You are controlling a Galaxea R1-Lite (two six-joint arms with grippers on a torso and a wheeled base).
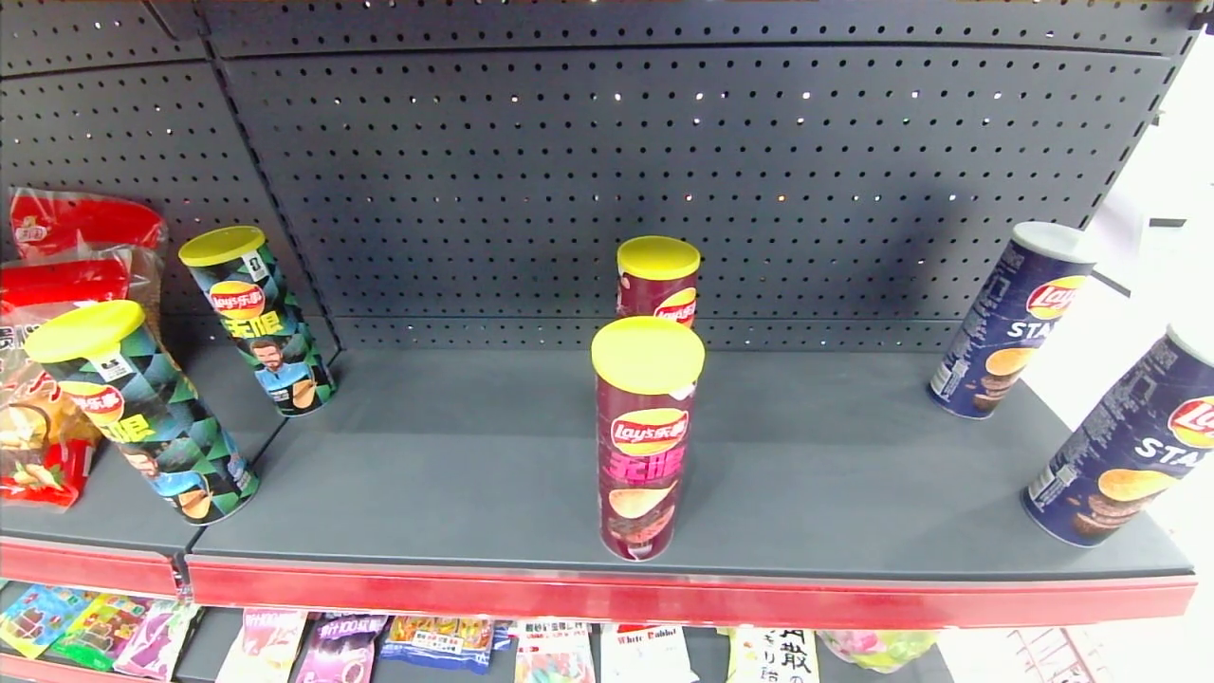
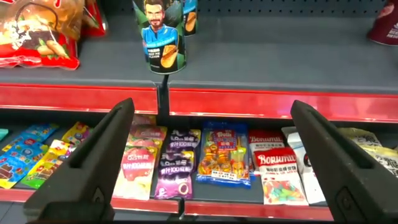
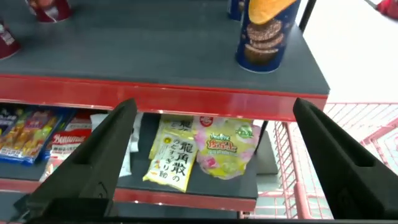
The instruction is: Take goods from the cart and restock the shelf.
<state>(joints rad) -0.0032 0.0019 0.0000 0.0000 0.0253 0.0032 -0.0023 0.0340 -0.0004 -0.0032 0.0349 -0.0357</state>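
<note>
With 6 chip cans upright on the shelf amid wide gaps, restocking looked partly done, as the left claw and right claw hung spread apart and empty before it, near the cart.

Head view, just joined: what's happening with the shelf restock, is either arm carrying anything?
Nothing is being carried at this moment. The left gripper and the right gripper are both open and empty, low in front of the red front edge of the shelf. Six chip cans stand on it: two green-patterned cans at the left, two maroon cans in the middle, two navy cans at the right.
</note>
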